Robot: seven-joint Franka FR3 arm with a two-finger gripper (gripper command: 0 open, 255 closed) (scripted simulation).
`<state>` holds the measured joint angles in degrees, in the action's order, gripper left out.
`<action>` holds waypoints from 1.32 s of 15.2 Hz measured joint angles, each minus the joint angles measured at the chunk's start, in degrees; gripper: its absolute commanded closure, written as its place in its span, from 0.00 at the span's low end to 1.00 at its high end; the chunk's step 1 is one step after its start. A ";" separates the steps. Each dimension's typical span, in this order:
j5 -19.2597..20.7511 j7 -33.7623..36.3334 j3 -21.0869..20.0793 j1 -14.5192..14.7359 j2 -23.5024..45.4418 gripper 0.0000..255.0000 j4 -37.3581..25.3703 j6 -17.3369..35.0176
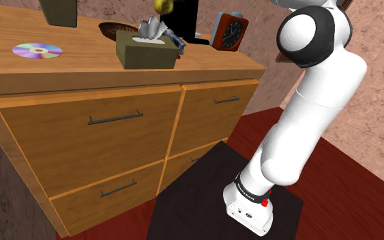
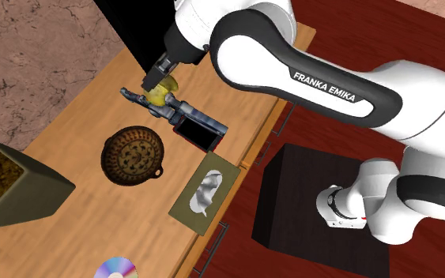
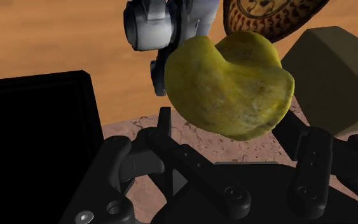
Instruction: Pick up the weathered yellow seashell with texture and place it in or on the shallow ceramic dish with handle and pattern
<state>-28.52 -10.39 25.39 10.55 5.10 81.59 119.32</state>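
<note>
The tool [image 2: 158, 78] is clamped on the mottled yellow seashell [image 3: 228, 83], one black finger on each side of it, and the wrist view shows the shell's broad, lobed body spanning the gap between them. In the shoulder view the shell rides high above the dresser [image 2: 78, 118], so it appears lifted clear of the top rather than resting on it. What matters now is where the brown patterned dish [image 2: 133, 156] lies. In the second exterior view it sits down and a little left of the held shell, apart from it, with bare wood between. It lies between a grey-blue gadget [image 2: 193, 114] under the tool and the dark planter [image 2: 15, 193]. Its small loop handle points toward the tissue box [image 2: 205, 192], which stands near its rim. The carry therefore looks like a short sideways travel over the gadget, followed by a descent into the bowl, keeping away from the tissue box.
</note>
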 measured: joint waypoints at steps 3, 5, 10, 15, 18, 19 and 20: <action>1.80 3.71 -1.41 2.11 1.05 1.00 -0.94 1.60; 2.64 6.23 -2.20 3.27 2.80 1.00 -3.18 1.90; 5.47 12.85 -3.97 6.54 6.51 1.00 -8.37 2.31; 6.94 16.08 -4.87 8.71 8.59 1.00 -9.37 4.24; 7.01 15.55 -5.01 9.19 7.70 1.00 -5.93 6.85; 7.03 15.36 -5.06 9.36 7.33 1.00 -4.68 7.73; 7.07 15.25 -5.12 9.54 7.05 1.00 -3.60 8.57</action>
<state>-21.45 4.86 20.27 20.09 12.15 78.00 127.89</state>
